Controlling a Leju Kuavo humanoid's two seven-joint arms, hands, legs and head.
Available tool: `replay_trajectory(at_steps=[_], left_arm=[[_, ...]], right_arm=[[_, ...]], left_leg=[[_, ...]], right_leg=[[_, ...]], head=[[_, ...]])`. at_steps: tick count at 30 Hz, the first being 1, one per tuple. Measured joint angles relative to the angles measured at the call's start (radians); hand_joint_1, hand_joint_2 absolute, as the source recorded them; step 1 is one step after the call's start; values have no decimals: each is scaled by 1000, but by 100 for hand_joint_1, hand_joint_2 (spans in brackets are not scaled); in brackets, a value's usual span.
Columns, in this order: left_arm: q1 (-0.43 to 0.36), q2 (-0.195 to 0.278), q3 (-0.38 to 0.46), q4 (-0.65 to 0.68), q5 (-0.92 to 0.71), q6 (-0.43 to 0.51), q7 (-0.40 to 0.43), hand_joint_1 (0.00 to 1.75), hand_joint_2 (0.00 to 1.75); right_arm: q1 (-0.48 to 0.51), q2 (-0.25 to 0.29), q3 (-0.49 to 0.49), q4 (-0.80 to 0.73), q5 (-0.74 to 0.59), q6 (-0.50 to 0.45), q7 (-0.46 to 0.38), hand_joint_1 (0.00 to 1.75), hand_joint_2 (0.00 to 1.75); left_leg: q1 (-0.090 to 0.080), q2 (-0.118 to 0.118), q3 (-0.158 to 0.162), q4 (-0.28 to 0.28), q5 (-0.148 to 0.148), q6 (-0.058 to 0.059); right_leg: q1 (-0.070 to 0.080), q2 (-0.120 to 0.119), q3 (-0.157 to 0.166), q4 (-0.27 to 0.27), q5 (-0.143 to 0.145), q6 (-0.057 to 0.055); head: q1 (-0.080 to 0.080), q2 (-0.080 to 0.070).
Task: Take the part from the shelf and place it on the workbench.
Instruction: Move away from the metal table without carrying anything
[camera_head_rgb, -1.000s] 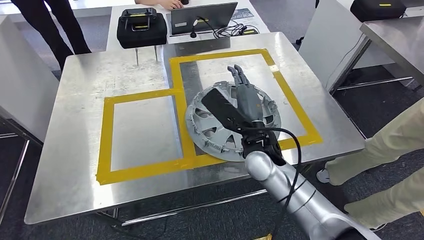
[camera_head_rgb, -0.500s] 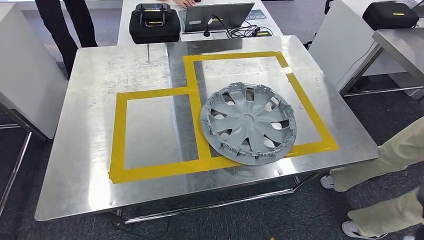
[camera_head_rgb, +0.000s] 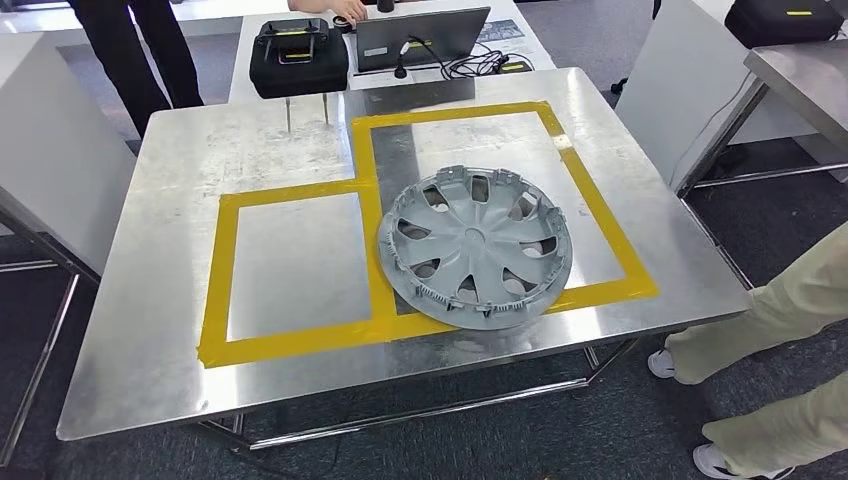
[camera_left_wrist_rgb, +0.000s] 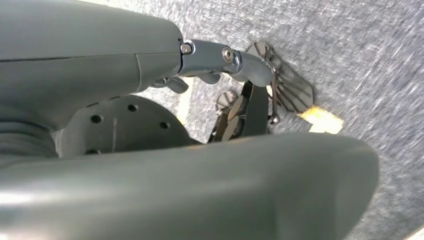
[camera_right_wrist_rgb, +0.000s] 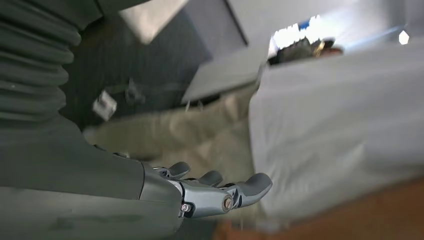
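Observation:
The part, a grey wheel cover (camera_head_rgb: 475, 248), lies flat on the steel workbench (camera_head_rgb: 150, 300). It sits in the right yellow-taped box, with its near-left rim over the tape line (camera_head_rgb: 385, 300). Nothing touches it. In the right wrist view my right hand (camera_right_wrist_rgb: 215, 192) hangs with fingers stretched out and nothing in them, beside a person's beige trouser leg. My left hand (camera_left_wrist_rgb: 220, 57) shows in the left wrist view above grey carpet, its fingers apart and holding nothing.
A black case (camera_head_rgb: 298, 55) and a laptop (camera_head_rgb: 420, 38) with cables stand on a table behind the workbench. A person's legs (camera_head_rgb: 770, 330) are close to the bench's right front corner. Another person (camera_head_rgb: 130, 50) stands at the back left. A second steel table (camera_head_rgb: 800, 70) is at the right.
My right arm, which reached over the wheel cover a second ago, has drawn back out of the head view. The wheel cover stays on the bench. The camera has shifted slightly.

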Motion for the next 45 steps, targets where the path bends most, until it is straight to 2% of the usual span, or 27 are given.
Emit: replay_trajectory(at_steps=[2, 4, 6, 8, 10, 11, 12, 14, 15, 17, 19, 20, 21, 23, 25, 27, 29, 31, 33, 35, 36, 38, 40, 41, 43, 44, 45], left_arm=[[-2, -3, 2, 0, -2, -7, 11, 0, 0], [-3, -7, 4, -1, -10, -7, 20, 0, 0], [-5, -9, 4, -1, -25, -6, 26, 0, 0], [-11, -7, 3, -1, -46, -6, 35, 0, 0], [-16, -6, 2, -1, -61, 5, 45, 0, 0], [-17, -6, 2, -1, -64, 15, 48, 0, 0], [-18, -7, 2, -1, -69, 24, 55, 0, 0], [-17, -4, -3, -1, -85, 39, 73, 0, 0], [-17, -3, -6, -1, -96, 43, 81, 0, 0], [-18, -1, -12, -1, -114, 47, 86, 0, 0], [-17, -1, -17, -1, -125, 50, 77, 0, 0], [-17, -1, -20, -1, -129, 50, 71, 0, 0], [-17, -1, -24, -1, -132, 51, 64, 0, 0], [-19, -1, -31, -1, -136, 56, 54, 0, 0], [-21, -3, -37, -1, -142, 77, 46, 0, 0], [-24, -9, -45, -2, -148, 104, 40, 0, 0], [-26, -14, -53, -3, -152, 119, 38, 0, 0], [-27, -17, -59, -4, -153, 125, 38, 0, 0], [-26, -18, -63, -4, -155, 128, 38, 0, 0], [-23, -18, -67, -4, -156, 131, 38, 0, 0], [-23, -18, -70, -4, -157, 132, 39, 0, 0], [-22, -17, -75, -4, -158, 133, 42, 0, 0], [-23, -17, -79, -4, -158, 135, 48, 0, 0], [-23, -17, -80, -4, -158, 135, 50, 0, 0], [-24, -19, -82, -4, -158, 138, 53, 0, 0], [-26, -20, -82, -4, -158, 138, 53, 0, 0], [-26, -21, -83, -4, -158, 139, 53, 0, 0]], right_arm=[[-8, 32, -9, 134, 105, 10, -55, 0, 0], [-46, 66, 1, 330, 215, -39, -81, 0, 0], [-96, 104, 37, 548, 364, -145, -5, 0, 0], [-121, 151, 106, 728, 543, -191, 226, 0, 0], [-135, 199, 177, 855, 658, -175, 467, 0, 87], [-143, 221, 202, 903, 675, -172, 540, 0, 131], [-152, 242, 221, 948, 677, -169, 586, 0, 131], [-163, 282, 255, 1038, 672, -139, 631, 0, 44], [-166, 298, 274, 1081, 668, -116, 636, 0, 0], [-169, 327, 307, 1154, 653, -85, 617, 0, 0], [-172, 348, 325, 1207, 632, -79, 564, 0, 0], [-173, 354, 331, 1230, 621, -82, 531, 0, 0], [-174, 356, 336, 1251, 613, -86, 500, 0, 0], [-180, 360, 346, 1288, 602, -96, 445, 0, 0], [-190, 366, 355, 1322, 590, -108, 398, 0, 0], [-197, 370, 361, 1355, 574, -120, 363, 0, 0], [-198, 373, 362, 1383, 564, -130, 346, 0, 0], [-200, 375, 364, 1403, 558, -139, 337, 0, 0], [-205, 376, 366, 1420, 553, -149, 332, 0, 0], [-206, 376, 366, 1435, 548, -156, 325, 0, 0], [-207, 376, 366, 1441, 547, -161, 320, 0, 0], [-207, 376, 366, 1452, 544, -173, 307, 0, 0], [-209, 375, 367, 1459, 536, -185, 292, 0, 0], [-211, 374, 367, 1462, 531, -189, 285, 0, 0], [-212, 370, 367, 1468, 521, -198, 272, 0, 0], [-211, 368, 367, 1471, 517, -202, 268, 0, 0], [-211, 366, 367, 1474, 514, -205, 264, 0, 0]], left_leg=[[-9, 1, -56, 123, -57, 7], [-21, 1, -80, 174, -60, 15], [-32, 2, -31, 75, 1, 31], [-43, 4, 32, -58, 46, 47], [-50, 5, 54, -109, 52, 53], [-51, 4, 55, -112, 57, 52], [-47, 4, 60, -116, 61, 54], [-35, 5, 72, -128, 70, 57], [-28, 7, 77, -133, 75, 58], [-25, 14, 74, -133, 77, 58], [-23, 25, 70, -130, 77, 56], [-21, 33, 69, -128, 75, 54], [-18, 41, 69, -125, 73, 49], [-13, 57, 72, -120, 68, 36], [-12, 72, 76, -120, 64, 18], [-10, 87, 83, -125, 63, 1], [-6, 79, 79, -112, 47, -10], [-4, 43, 41, -27, -9, -13], [-7, 17, -21, 113, -75, -11], [-11, 12, -52, 178, -81, -5], [-13, 8, -41, 151, -56, 1], [-17, -27, 21, 17, 12, 17], [-18, -59, 66, -86, 41, 26], [-19, -62, 73, -102, 40, 27], [-18, -40, 79, -109, 41, 30], [-16, -28, 84, -112, 44, 34], [-13, -16, 89, -115, 48, 39]], right_leg=[[6, 0, -4, 1, 2, -8], [13, 2, -7, 3, 3, -12], [21, 3, -6, 4, 2, -15], [28, 0, -5, 7, 0, -15], [28, -3, -6, 8, 0, -10], [26, -4, -7, 8, 0, -7], [26, -5, -7, 9, 0, -3], [26, -1, -20, 35, -20, 8], [22, 1, -38, 74, -43, 16], [6, 3, -94, 197, -106, 34], [-9, 2, -136, 288, -134, 47], [-14, 1, -133, 282, -121, 52], [-18, -2, -109, 235, -91, 57], [-19, -25, -36, 86, -32, 62], [-12, -40, -1, 7, -13, 50], [-5, -26, -5, 3, -14, 31], [-5, -11, 5, -3, -7, 13], [-5, 4, 12, -9, 3, -4], [2, 24, 6, -8, 8, -14], [10, 49, 0, -5, 10, -17], [14, 63, -1, -3, 11, -18], [18, 89, -2, 3, 10, -16], [21, 111, -10, 10, 10, -10], [20, 122, -16, 11, 10, -4], [17, 141, -30, 13, 12, 9], [17, 134, -37, 21, 8, 14], [17, 112, -50, 46, -10, 20]], head=[[-17, 0], [-28, 0], [-37, 0], [-38, 0], [-36, 0], [-38, 0], [-42, 0], [-43, 0], [-38, 0], [-24, 0], [-17, 0], [-16, 0], [-15, 0], [-9, 0], [-5, 0], [-7, 0], [-14, 0], [-28, 0], [-41, 0], [-47, 0], [-49, 0], [-55, 0], [-55, 0], [-54, 0], [-53, 0], [-53, 0], [-49, 0]])
